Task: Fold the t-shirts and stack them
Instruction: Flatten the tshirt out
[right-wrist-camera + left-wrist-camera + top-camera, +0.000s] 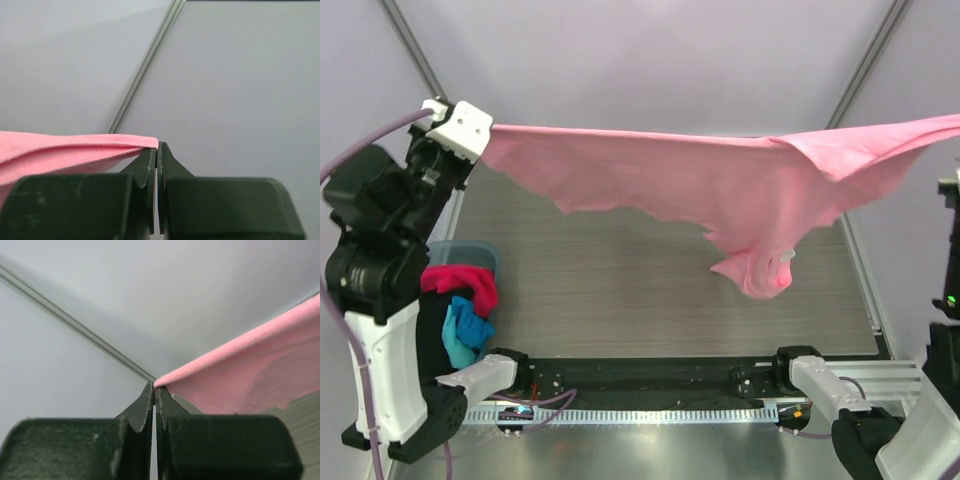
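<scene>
**Pink shirt held spread in the air between both arms**

Table: grey wood-grain top, walled by pale panels on the far side and both flanks.

Light pink t-shirt: the largest cloth in view. It hangs clear of the table, stretched side to side high over the far half. Its upper edge runs nearly straight from the left arm's wrist to the right edge of the top view. The lower edge sags unevenly. It is shallow on the left, and right of centre it is deepest, in a bunched fold that comes to a rounded tip. No part of it touches the table as far as the top view shows.

Teal basket: at the table's left edge, partly hidden behind the left arm. A magenta t-shirt is heaped inside toward its far rim, and a bright blue t-shirt is crumpled just below that.

Left gripper: jaws pressed together, with a corner of the pink hem pinched at the very tips. The cloth leads away up and to the right in the wrist view.

Right gripper: jaws likewise closed, nipping the pink edge at the tips. The cloth runs off to the left.

White label: a small tag on the low hanging fold, near its tip.
</scene>
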### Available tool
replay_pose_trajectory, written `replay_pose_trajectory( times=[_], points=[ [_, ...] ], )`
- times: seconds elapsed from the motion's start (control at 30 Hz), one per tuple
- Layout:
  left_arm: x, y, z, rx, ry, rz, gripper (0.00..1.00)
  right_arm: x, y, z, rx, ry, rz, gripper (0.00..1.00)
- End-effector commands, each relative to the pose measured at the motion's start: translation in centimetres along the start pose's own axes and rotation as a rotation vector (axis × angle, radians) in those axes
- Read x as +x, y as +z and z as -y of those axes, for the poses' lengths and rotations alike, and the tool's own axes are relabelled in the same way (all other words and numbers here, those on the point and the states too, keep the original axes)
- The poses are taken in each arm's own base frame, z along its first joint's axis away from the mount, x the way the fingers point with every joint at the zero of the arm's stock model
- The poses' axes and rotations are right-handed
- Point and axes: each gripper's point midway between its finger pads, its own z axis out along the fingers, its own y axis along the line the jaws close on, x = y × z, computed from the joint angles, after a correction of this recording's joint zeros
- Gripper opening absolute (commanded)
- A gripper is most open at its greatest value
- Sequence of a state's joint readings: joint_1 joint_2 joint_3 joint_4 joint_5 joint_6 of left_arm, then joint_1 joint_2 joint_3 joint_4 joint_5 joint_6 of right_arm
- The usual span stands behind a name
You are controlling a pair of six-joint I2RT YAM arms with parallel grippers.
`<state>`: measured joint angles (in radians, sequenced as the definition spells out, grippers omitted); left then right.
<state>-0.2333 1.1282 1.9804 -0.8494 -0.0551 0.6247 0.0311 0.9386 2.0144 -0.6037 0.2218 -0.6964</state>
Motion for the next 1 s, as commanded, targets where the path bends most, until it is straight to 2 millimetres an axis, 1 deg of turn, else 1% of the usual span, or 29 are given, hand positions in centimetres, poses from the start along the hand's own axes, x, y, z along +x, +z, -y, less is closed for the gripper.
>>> replay_pose_trajectory(
  times=[0.0, 0.03, 0.07, 0.13, 0.17, 0.23, 0.27, 0.3, 0.33, 0.37, 0.43, 0.47, 0.5, 0.53, 0.57, 0.6, 0.63, 0.67, 0.7, 0.73, 0.77, 0.8, 0.83, 0.87, 0.9, 0.93, 0.97],
  points=[
    [-1.7, -2.3, -2.2, -0.078, -0.016, 0.054, 0.00, -1.4, -1.6, 2.7, 0.065, -0.034, 0.013, 0.01],
    [-2.1, -2.8, -2.5, -0.086, -0.013, 0.065, 0.00, -1.9, -1.9, 3.1, 0.073, -0.031, 0.025, 0.01],
    [-2.5, -3.2, -3.0, -0.100, -0.011, 0.077, 0.00, -3.1, -2.7, 4.3, 0.101, -0.023, 0.058, 0.01],
    [-3.9, -4.2, -4.1, -0.129, 0.003, 0.121, 0.00, -4.1, -2.8, 5.0, 0.115, -0.028, 0.083, 0.01],
    [-4.4, -4.4, -4.5, -0.141, 0.008, 0.136, 0.00, -5.1, -3.2, 5.9, 0.135, -0.031, 0.110, 0.01],
    [-5.5, -4.6, -5.7, -0.185, 0.028, 0.168, 0.00, -5.5, -2.4, 5.9, 0.132, -0.062, 0.121, 0.01],
    [-5.7, -4.5, -6.0, -0.198, 0.038, 0.174, 0.00, -6.0, -2.3, 6.2, 0.141, -0.069, 0.139, 0.01],
    [-5.8, -4.3, -6.2, -0.205, 0.051, 0.175, 0.00, -6.0, -1.9, 5.9, 0.135, -0.083, 0.141, 0.01],
    [-5.6, -3.4, -6.2, -0.205, 0.076, 0.161, 0.00, -5.2, -0.7, 4.8, 0.107, -0.109, 0.125, 0.01],
    [-5.3, -2.8, -6.0, -0.198, 0.087, 0.146, 0.00, -5.1, -0.2, 4.5, 0.107, -0.113, 0.131, 0.01],
    [-3.9, -0.9, -4.9, -0.160, 0.118, 0.104, 0.00, -4.0, 0.9, 2.9, 0.071, -0.131, 0.118, 0.01],
    [-3.1, 0.1, -4.2, -0.140, 0.128, 0.080, 0.00, -2.0, 2.5, 0.8, 0.034, -0.143, 0.081, 0.01],
    [-1.1, 2.0, -2.6, -0.095, 0.142, 0.028, 0.00, -0.8, 3.2, -0.4, 0.012, -0.150, 0.064, 0.01],
    [-0.3, 3.0, -2.0, -0.080, 0.155, 0.012, 0.00, 2.5, 4.4, -3.4, -0.052, -0.181, 0.004, 0.01],
    [1.0, 4.4, -0.9, -0.050, 0.165, -0.021, 0.00, 3.7, 5.1, -4.6, -0.062, -0.196, -0.002, 0.01],
    [3.6, 6.2, 1.3, 0.006, 0.174, -0.079, 0.00, 5.4, 5.7, -6.3, -0.094, -0.209, -0.023, 0.01],
    [4.6, 7.5, 2.2, 0.021, 0.180, -0.092, 0.00, 9.4, 6.5, -9.8, -0.168, -0.231, -0.091, 0.01],
    [5.9, 8.6, 3.4, 0.048, 0.193, -0.115, 0.00, 10.8, 7.1, -11.4, -0.195, -0.233, -0.097, 0.01],
    [9.3, 10.9, 6.4, 0.131, 0.202, -0.181, 0.00, 12.8, 7.5, -13.3, -0.234, -0.240, -0.122, 0.01],
    [10.6, 12.2, 7.6, 0.153, 0.205, -0.199, 0.00, 16.5, 7.4, -16.4, -0.299, -0.248, -0.185, 0.01],
    [12.2, 13.3, 9.0, 0.185, 0.213, -0.230, 0.00, 18.7, 8.4, -18.7, -0.336, -0.245, -0.208, 0.01],
    [15.9, 15.6, 12.0, 0.262, 0.224, -0.307, 0.00, 20.7, 8.6, -20.5, -0.366, -0.238, -0.241, 0.01],
    [17.2, 17.0, 12.9, 0.277, 0.231, -0.327, 0.00, 23.6, 8.4, -22.8, -0.412, -0.245, -0.288, 0.01],
    [19.2, 18.3, 14.4, 0.312, 0.241, -0.366, 0.00, 24.9, 9.1, -24.0, -0.417, -0.244, -0.294, 0.01],
    [22.0, 20.6, 16.4, 0.359, 0.261, -0.425, 0.00, 28.0, 9.7, -26.6, -0.460, -0.246, -0.347, 0.01],
    [23.4, 21.9, 17.5, 0.384, 0.264, -0.454, 0.00, 30.0, 10.1, -28.1, -0.478, -0.249, -0.380, 0.01],
    [24.7, 23.1, 18.2, 0.395, 0.264, -0.480, 0.00, 30.9, 11.2, -28.8, -0.463, -0.248, -0.376, 0.01]
  ],
)
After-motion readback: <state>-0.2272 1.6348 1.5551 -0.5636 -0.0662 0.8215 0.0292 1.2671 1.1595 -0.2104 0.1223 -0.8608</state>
